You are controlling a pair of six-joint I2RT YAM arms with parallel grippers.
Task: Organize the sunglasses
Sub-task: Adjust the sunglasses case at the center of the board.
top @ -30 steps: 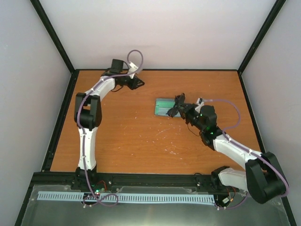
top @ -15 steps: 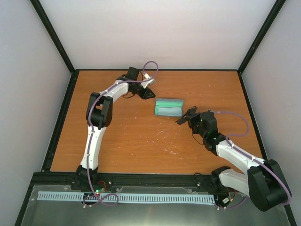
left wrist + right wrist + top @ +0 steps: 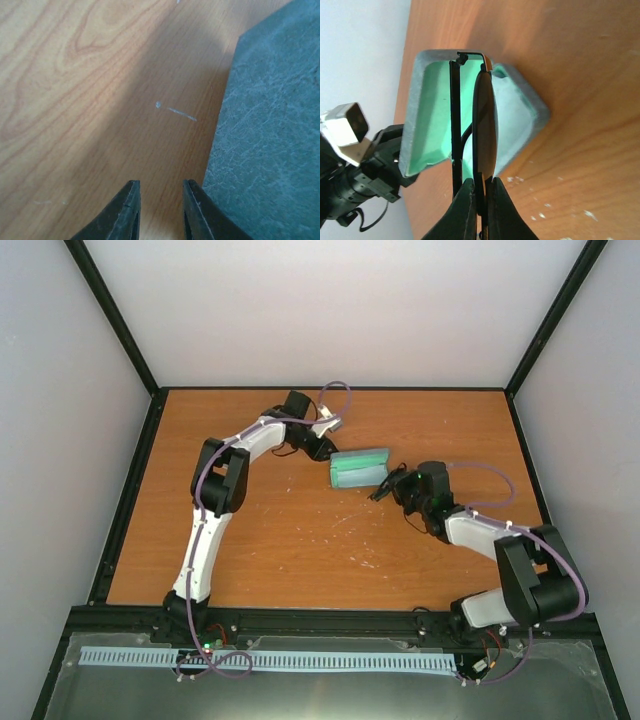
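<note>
The case lies between the left gripper and the right gripper holding the sunglasses.

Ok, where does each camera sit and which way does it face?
Top external: fixed above and behind the bases, looking down at the table; left arm and right arm show whole.
Left wrist: on the left arm, looking down past its parted, empty jaws at wood and the grey outside of the case.
Right wrist: on the right arm, looking along its shut jaws, which hold the sunglasses, into the case's green lining.
Shared: all three show the case; the right wrist also sees the left arm's end behind it.
</note>
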